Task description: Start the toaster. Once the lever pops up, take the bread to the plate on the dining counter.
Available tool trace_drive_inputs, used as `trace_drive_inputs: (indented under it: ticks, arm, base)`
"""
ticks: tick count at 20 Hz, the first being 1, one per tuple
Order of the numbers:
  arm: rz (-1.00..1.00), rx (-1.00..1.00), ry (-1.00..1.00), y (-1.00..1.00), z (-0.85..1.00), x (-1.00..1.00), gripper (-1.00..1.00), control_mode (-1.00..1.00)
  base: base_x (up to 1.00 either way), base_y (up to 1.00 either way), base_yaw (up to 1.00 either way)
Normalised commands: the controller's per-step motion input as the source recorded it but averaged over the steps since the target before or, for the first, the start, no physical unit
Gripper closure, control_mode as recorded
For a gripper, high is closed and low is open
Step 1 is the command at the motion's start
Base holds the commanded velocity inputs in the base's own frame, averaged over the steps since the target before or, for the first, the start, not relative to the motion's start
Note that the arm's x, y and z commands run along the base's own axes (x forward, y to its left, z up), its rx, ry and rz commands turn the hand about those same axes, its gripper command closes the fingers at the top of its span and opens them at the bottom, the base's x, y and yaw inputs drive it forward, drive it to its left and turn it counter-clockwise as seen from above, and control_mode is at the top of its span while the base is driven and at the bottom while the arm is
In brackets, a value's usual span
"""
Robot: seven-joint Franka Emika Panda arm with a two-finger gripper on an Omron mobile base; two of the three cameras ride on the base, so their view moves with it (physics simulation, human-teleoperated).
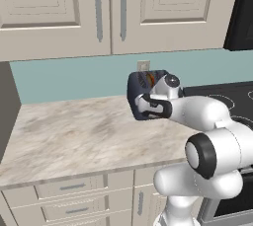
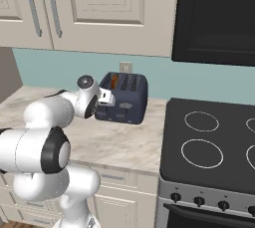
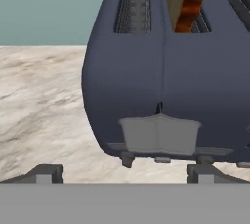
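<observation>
The dark navy toaster (image 2: 130, 100) stands on the marbled worktop against the teal wall. The brown bread (image 2: 115, 80) stands upright in one of its top slots; in the hand view the bread (image 3: 188, 0) pokes up at the top right. My gripper (image 3: 126, 174) is open, its fingertips wide apart, just in front of the toaster (image 3: 141, 81) and facing its end face. The grey lever (image 3: 158, 135) sits low on that face, between and a little above my fingertips. From the left base view my hand (image 1: 150, 105) covers much of the toaster (image 1: 134, 88). The plate and the dining counter are out of view.
A black stove (image 2: 209, 145) with ring burners sits right of the toaster. Cream wall cabinets (image 1: 99, 8) hang above, and a dark appliance (image 2: 214, 18) hangs over the stove. A wall outlet (image 2: 126, 66) is behind the toaster. Bare worktop (image 1: 69, 131) stretches left; drawers (image 1: 71, 188) lie below.
</observation>
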Motion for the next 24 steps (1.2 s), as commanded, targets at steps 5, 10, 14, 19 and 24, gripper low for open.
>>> trace_drive_inputs:
  ticks: [5, 10, 14, 19, 24]
  arm:
    - [0.0, 0.0, 0.0, 0.03, -0.05, 0.05, -1.0, -1.0]
    - [0.0, 0.0, 0.0, 0.0, 0.0, 0.11, -1.0, -1.0]
    - [0.0, 0.0, 0.0, 0.0, 0.0, 0.09, -1.0, -1.0]
    - [0.0, 0.0, 0.0, 0.0, 0.0, 0.09, -1.0, -1.0]
    - [0.0, 0.0, 0.0, 0.0, 0.0, 0.09, -1.0, -1.0]
  base:
    - [0.0, 0.0, 0.0]
    - [0.0, 0.0, 0.0]
    - [0.0, 0.0, 0.0]
    - [0.0, 0.0, 0.0]
    - [0.0, 0.0, 0.0]
